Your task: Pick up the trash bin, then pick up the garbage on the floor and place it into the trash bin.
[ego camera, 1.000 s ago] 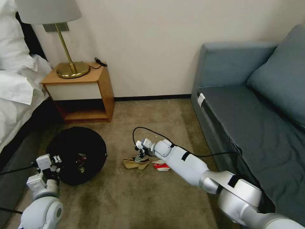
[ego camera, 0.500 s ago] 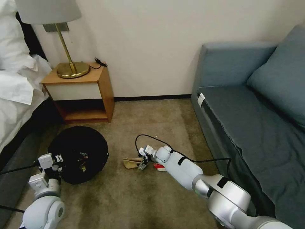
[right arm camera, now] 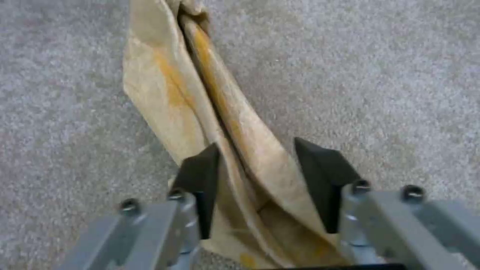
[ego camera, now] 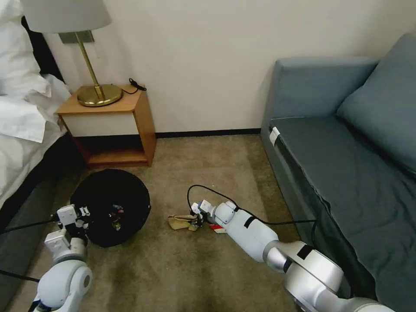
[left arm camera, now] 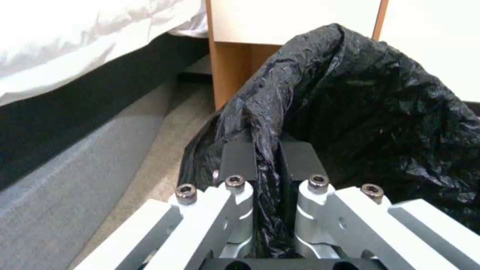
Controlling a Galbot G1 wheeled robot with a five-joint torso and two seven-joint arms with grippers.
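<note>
Blue-grey upholstered sofa (ego camera: 346, 143) along the robot's right side, on beige carpet (ego camera: 182, 268). White-sheeted bed (ego camera: 21, 117) at the far left, its dark base (left arm camera: 75, 112) running alongside. Small wooden nightstand (ego camera: 125, 125) against the wall, carrying a brass-footed lamp (ego camera: 93, 93) with a pale shade.

On the carpet just in front of the nightstand: small round trash bin lined with a crinkled black plastic bag (ego camera: 110, 206), a few bits of litter lying inside it. Left gripper (ego camera: 80, 215) at the bin's near rim, on its left side. From the left wrist view, black fingers (left arm camera: 239, 157) pressed together on a fold of the bag-covered rim (left arm camera: 265, 123), pinching it.

Well apart from the bin, toward the sofa: crumpled brown paper (ego camera: 180, 222), flat on the carpet. Right gripper (ego camera: 198, 219) down at the paper's sofa-side end, white arm stretched low across the floor, black cable looping over the carpet behind it. From the right wrist view, the two black pads (right arm camera: 200, 176) spread, one on each side of a raised ridge of the paper (right arm camera: 210, 123); left-hand pad touching or almost touching the fold, the other standing off it, so not yet closed on it.

Just beside the paper, partly hidden under the right arm: crushed red-and-white cup (ego camera: 216, 227), on the carpet.
</note>
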